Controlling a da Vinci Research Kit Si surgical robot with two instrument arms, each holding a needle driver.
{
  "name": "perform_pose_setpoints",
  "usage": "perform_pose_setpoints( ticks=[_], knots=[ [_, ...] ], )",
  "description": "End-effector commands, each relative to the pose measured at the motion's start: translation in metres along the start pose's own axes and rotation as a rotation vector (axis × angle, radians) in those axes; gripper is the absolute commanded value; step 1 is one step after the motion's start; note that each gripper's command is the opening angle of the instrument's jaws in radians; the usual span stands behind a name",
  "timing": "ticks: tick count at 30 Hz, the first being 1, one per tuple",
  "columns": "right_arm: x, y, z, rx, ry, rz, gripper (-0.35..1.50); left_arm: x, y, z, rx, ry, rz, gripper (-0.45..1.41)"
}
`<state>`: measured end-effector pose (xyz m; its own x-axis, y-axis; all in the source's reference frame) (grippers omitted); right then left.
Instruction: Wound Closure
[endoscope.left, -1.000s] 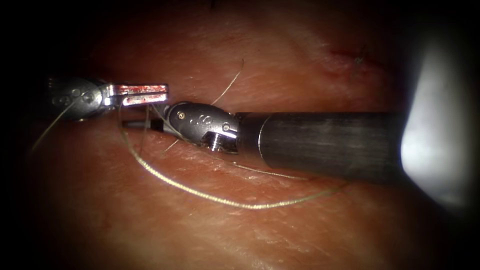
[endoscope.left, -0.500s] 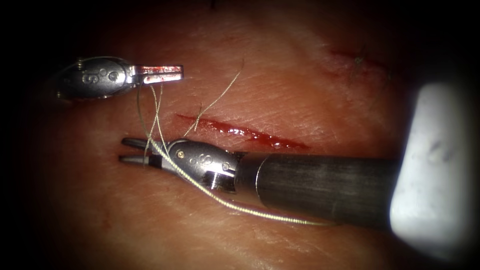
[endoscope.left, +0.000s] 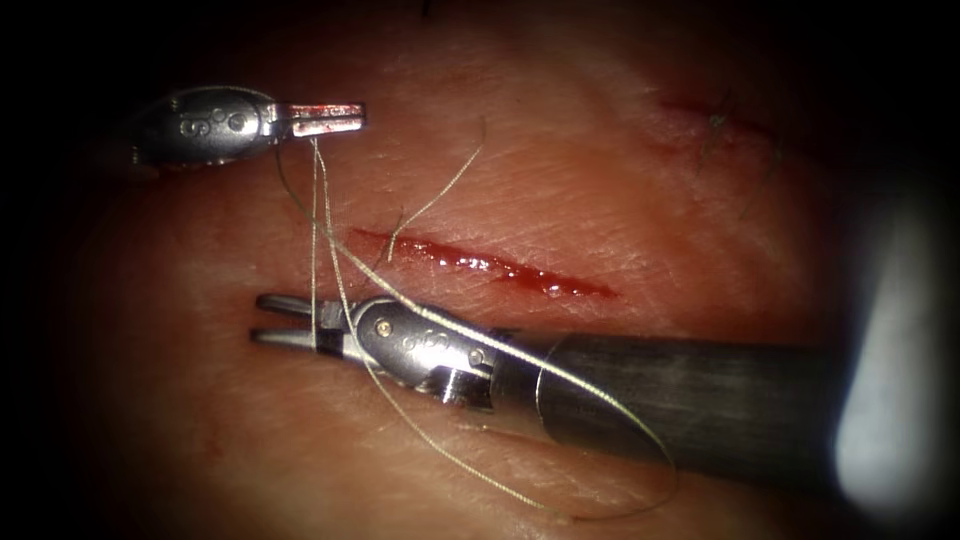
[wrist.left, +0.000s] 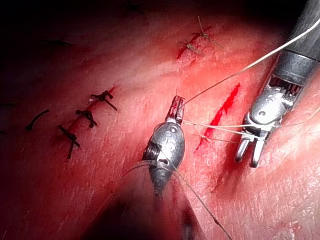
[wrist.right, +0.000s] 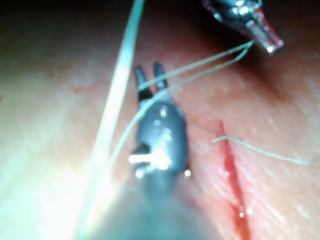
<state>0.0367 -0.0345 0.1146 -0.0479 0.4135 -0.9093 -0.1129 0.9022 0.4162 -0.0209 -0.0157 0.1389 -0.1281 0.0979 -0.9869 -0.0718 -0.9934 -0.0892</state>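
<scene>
The cut (endoscope.left: 485, 263) lies open and red across the tissue (endoscope.left: 600, 200). My left tool (endoscope.left: 325, 118), up and left of the cut's left end, is shut on the thread (endoscope.left: 318, 200). Two strands run down from it to my right tool (endoscope.left: 285, 322), which lies just below the cut's left end. Its jaws stand open, and the strands cross them and loop over its wrist and shaft. In the left wrist view the left tool (wrist.left: 176, 107) holds the thread beside the right tool (wrist.left: 249, 151). The right wrist view shows the open right tool (wrist.right: 150, 76) with the thread (wrist.right: 195, 67) across it.
A short free thread tail (endoscope.left: 445, 185) rises from the cut's left end. A slack loop of thread (endoscope.left: 600, 500) trails below the right shaft. A stitched older cut (endoscope.left: 715, 120) sits at the upper right, and dark old stitches (wrist.left: 85, 117) dot the tissue beyond.
The left tool rose up and away with the thread. The right tool dropped below the cut, uncovering it. The slack thread has swung over the right tool's wrist and shaft.
</scene>
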Motion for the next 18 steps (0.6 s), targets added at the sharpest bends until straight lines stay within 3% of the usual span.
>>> perform_pose_setpoints(
  ticks=[1, 3, 8, 13, 18],
  knots=[
    [0.0007, 0.0009, -0.0008, -0.011, 0.011, 0.017, 0.19, -0.0002, 0.0004, 0.0002, -0.004, 0.002, -0.001, -0.45],
    [0.0026, 0.0022, -0.0025, -0.021, 0.023, 0.014, 0.19, 0.0006, 0.0013, -0.0009, -0.012, 0.005, -0.004, -0.45],
    [0.004, 0.0027, -0.0041, -0.016, 0.028, -0.001, 0.19, 0.0019, 0.0021, -0.0025, -0.022, 0.009, -0.011, -0.45],
    [0.0025, 0.002, -0.0036, 0.008, -0.052, -0.03, 0.21, 0.0046, 0.0024, -0.0037, -0.025, 0.017, -0.032, -0.45],
    [0.0012, 0.0021, -0.0025, 0.005, -0.057, -0.041, 0.17, 0.0072, 0.0036, -0.0037, -0.03, 0.04, -0.046, -0.45]
  ],
)
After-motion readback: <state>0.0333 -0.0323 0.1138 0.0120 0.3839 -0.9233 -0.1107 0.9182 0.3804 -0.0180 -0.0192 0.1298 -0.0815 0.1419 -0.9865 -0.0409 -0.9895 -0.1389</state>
